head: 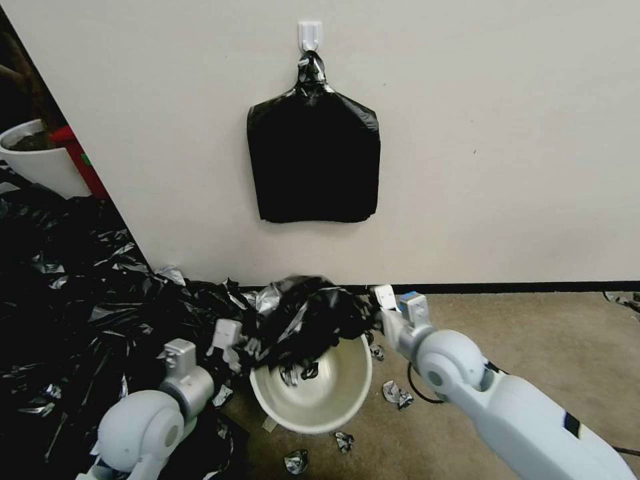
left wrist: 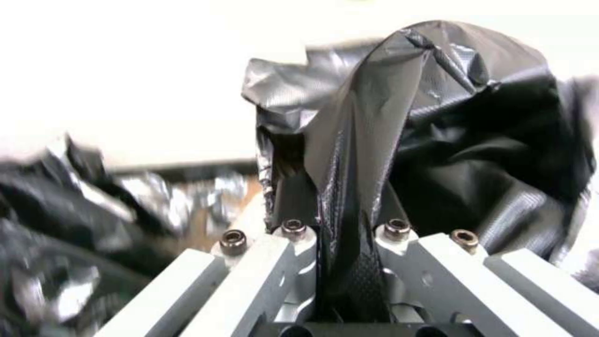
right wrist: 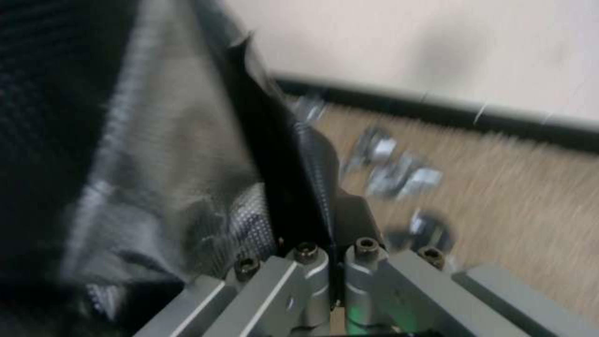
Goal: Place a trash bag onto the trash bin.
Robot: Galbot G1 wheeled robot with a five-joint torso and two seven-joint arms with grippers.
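Black and silvery, the bag [head: 313, 320] is hanging bunched between the two grippers, draping over the far rim of the bin [head: 313, 393] and hiding part of its mouth. The bin is sitting on the brown floor [head: 533, 347] just in front of the wall [head: 500, 133], tipped so its cream inside is facing the head camera.

The left gripper [head: 223, 337] is holding the bag's left edge, at the bin's left side. In the left wrist view its fingers [left wrist: 293, 243] are pinching a fold of the bag [left wrist: 405, 117], which is rising up from between them and billowing out beyond. The right gripper [head: 393, 303] is holding the bag's right edge, just past the bin's far right rim. In the right wrist view its fingers [right wrist: 312, 262] are pressing together on a strip of the bag [right wrist: 156, 164], the rest spreading off to one side.

Behind and left of the left arm, a large heap of film [head: 73, 293] is covering the floor up to the wall. Small foil-like scraps [head: 397, 395] are lying on the floor around the bin. A flat stack of bags [head: 313, 160] is hanging by its knotted neck from a white hook [head: 310, 33] on the wall, above the bin. A white pot [head: 37, 160] is standing at the far left.
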